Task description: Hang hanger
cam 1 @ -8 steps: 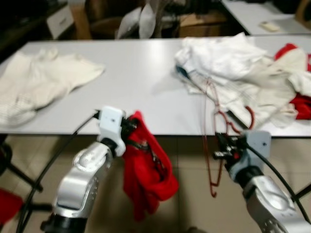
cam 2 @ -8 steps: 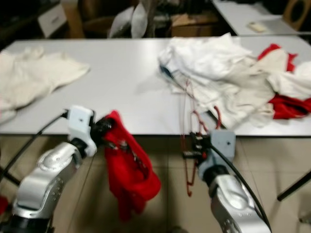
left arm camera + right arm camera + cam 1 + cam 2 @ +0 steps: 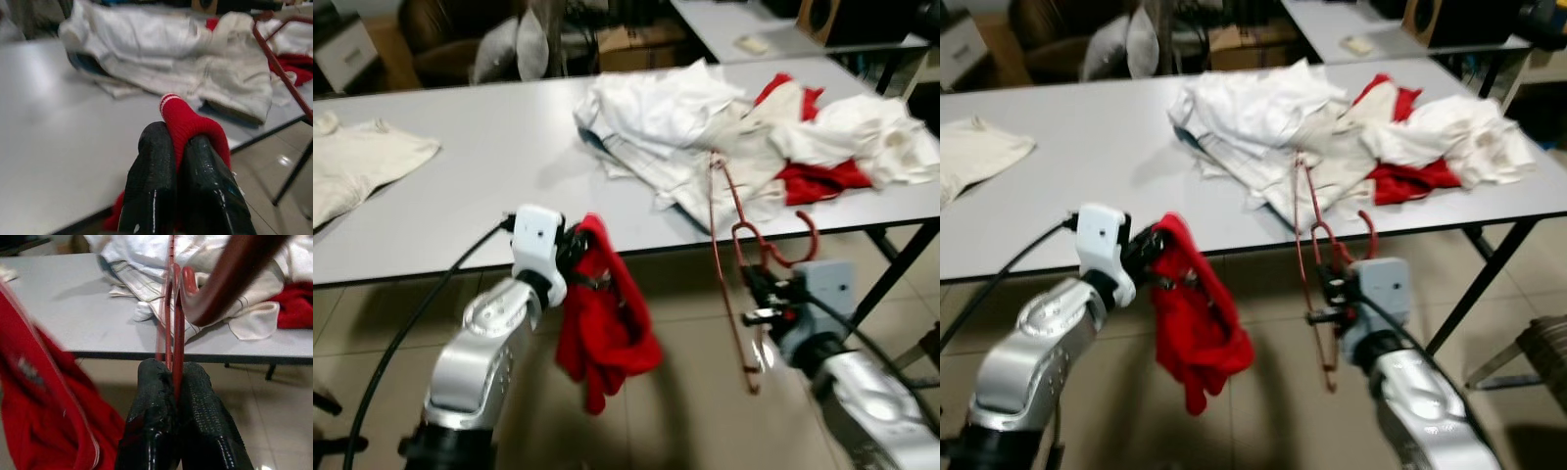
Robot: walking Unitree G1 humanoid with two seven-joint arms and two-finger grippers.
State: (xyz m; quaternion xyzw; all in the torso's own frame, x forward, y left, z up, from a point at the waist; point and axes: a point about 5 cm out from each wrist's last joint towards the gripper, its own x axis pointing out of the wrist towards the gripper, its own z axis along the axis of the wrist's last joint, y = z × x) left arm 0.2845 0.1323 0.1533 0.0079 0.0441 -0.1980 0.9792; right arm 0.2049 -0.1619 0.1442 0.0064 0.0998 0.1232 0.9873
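My left gripper is shut on a red garment that hangs below it, just off the front edge of the grey table. In the left wrist view the red cloth is pinched between the two black fingers. My right gripper is shut on a dark red wire hanger, held upright beside the table's front edge, hook curling to the right. In the right wrist view the hanger's wires run up from between the fingers.
A heap of white and red clothes covers the table's right half. A cream garment lies at the far left. Table legs stand at the right. Boxes and a second table lie behind. Tiled floor is below.
The whole view has shifted, so the camera has turned to the right. Both grippers keep their hold; the hanger now stands a little higher against the table edge.
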